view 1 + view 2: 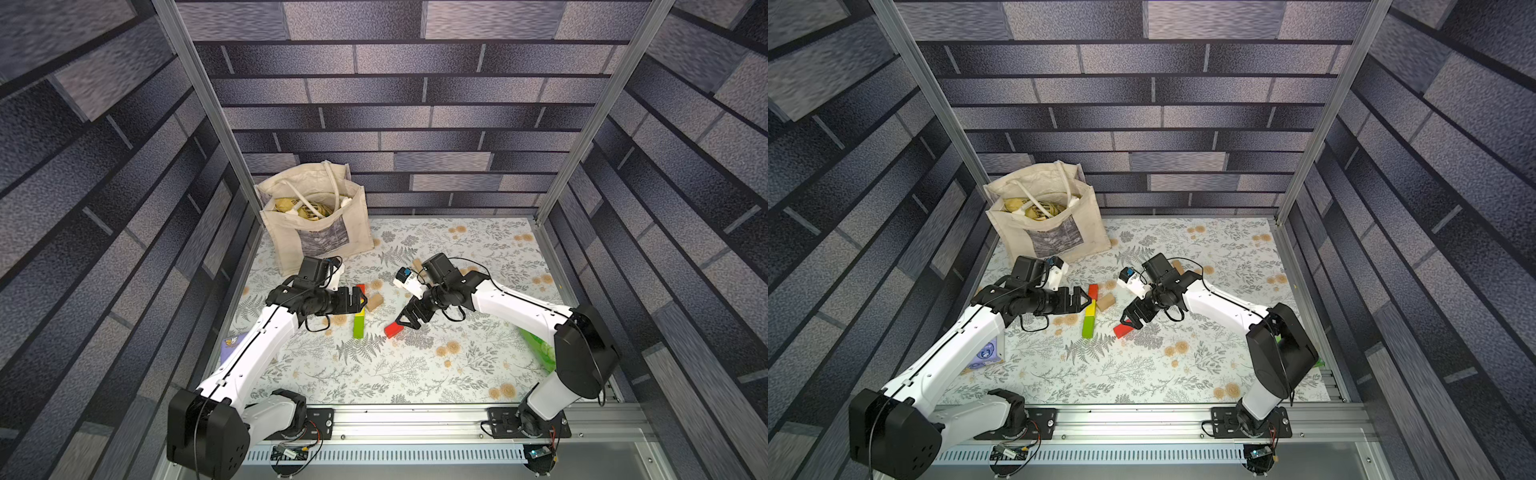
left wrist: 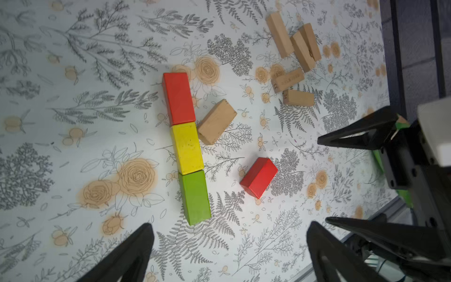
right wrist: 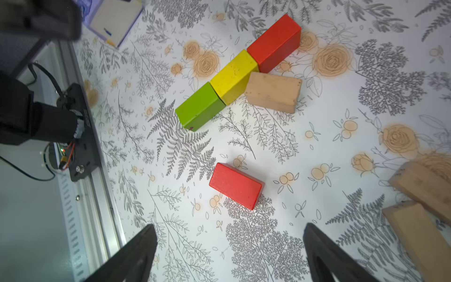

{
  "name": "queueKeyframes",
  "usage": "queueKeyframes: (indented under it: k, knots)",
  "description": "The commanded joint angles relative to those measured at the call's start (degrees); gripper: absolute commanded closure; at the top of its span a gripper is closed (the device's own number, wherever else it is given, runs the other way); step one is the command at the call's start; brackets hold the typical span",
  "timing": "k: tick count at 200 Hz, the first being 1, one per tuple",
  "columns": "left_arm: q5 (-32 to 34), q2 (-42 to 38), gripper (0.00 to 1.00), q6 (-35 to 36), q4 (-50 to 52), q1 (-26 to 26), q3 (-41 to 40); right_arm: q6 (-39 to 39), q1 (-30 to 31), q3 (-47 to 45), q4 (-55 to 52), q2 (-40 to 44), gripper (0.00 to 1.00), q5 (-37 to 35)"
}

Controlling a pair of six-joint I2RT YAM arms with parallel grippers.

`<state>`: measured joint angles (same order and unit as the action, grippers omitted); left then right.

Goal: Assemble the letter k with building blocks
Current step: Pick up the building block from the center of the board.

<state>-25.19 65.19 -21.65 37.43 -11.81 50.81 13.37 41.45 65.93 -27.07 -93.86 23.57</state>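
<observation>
1. Left gripper (image 2: pixel 229 244), mine, gapes wide and empty beside the column: red block (image 2: pixel 179 99) far, yellow block (image 2: pixel 187 147), green block (image 2: pixel 195 196) near, touching end to end.
2. A plain wooden block (image 2: pixel 216 121) touches the yellow's right side, slanted.
3. The second red block (image 3: pixel 236 185) lies apart to the right, below my right gripper (image 3: pixel 229 234), also wide and empty.
4. Spare wooden blocks (image 2: pixel 292 41) lie farther right.

A red block (image 1: pixel 1093 291), yellow block (image 1: pixel 1090 310) and green block (image 1: pixel 1088 327) lie end to end, a plain block (image 1: pixel 1105 302) beside them.

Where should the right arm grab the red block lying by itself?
Across its long sides, mid-length, from straight above. The lone red block lies flat with both long sides free; the open right gripper likely needs a wrist turn to span its width.
</observation>
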Motion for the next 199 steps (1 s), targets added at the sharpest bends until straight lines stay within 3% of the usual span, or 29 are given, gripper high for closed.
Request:
queueKeyframes:
  k: [1,29,54,100,136,156,199]
  knots:
    - [-15.07,-3.86,0.00,-11.90,4.06,6.62,-4.64,13.17,-0.06,1.45,-4.86,-0.17,0.05,-1.22]
    - [-20.96,-4.50,0.00,-13.72,4.51,9.01,-6.92,18.34,1.73,5.20,-10.10,-3.64,0.06,-0.73]
    - [-20.81,-2.10,0.00,-12.88,7.84,9.87,-7.50,21.40,5.62,8.70,-13.61,-8.24,0.08,-4.35]
    - [-19.88,-5.06,0.00,-13.90,7.06,11.98,-10.10,22.84,8.78,7.20,-10.20,-10.80,0.09,-8.43]
    - [-19.52,-4.14,0.00,-12.63,7.07,12.33,-10.68,22.75,9.59,7.03,-7.14,-12.34,0.14,-10.50]
    - [-21.13,-3.69,0.00,-13.44,5.68,12.45,-10.64,23.05,10.26,6.26,-3.90,-12.55,0.13,-15.09]
    - [-20.79,-3.01,0.00,-12.87,6.16,12.52,-9.87,24.78,10.30,7.76,-2.75,-14.39,0.13,-16.27]
